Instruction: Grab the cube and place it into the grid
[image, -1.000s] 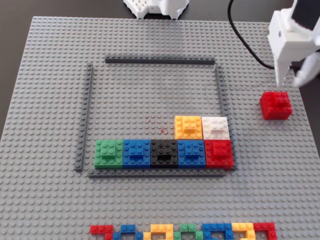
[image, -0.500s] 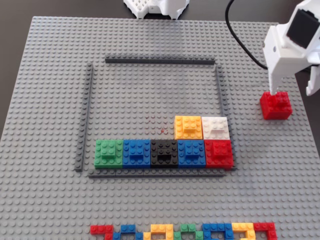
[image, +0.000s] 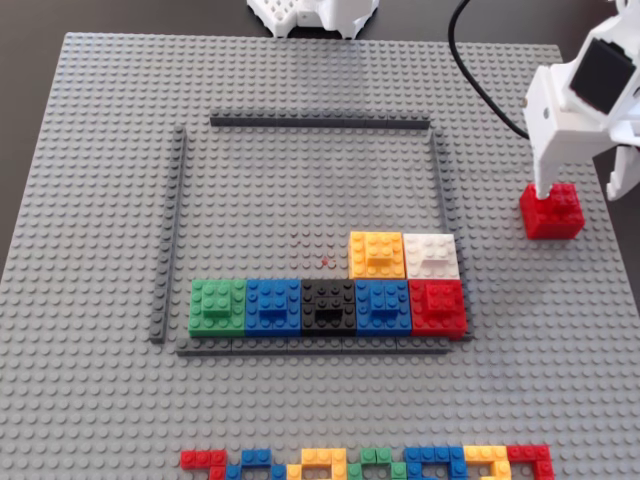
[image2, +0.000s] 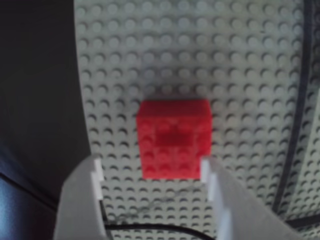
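Observation:
The red cube (image: 551, 210) sits on the light-grey baseplate (image: 100, 150), outside the grid and to the right of its right bar in the fixed view. My white gripper (image: 580, 190) is open and hangs over it, one finger (image: 541, 185) touching its top left part. In the wrist view the cube (image2: 174, 137) lies just ahead of the open gripper (image2: 152, 165), shifted toward the right finger (image2: 212, 185). The grid (image: 320, 122) is outlined by four dark-grey bars.
Inside the grid, a bottom row holds green (image: 217, 306), blue, black, blue and red (image: 437, 307) blocks, with yellow (image: 377, 254) and white (image: 431, 255) above. A multicoloured strip (image: 370, 462) lies at the front edge. A black cable (image: 480, 70) runs at the top right.

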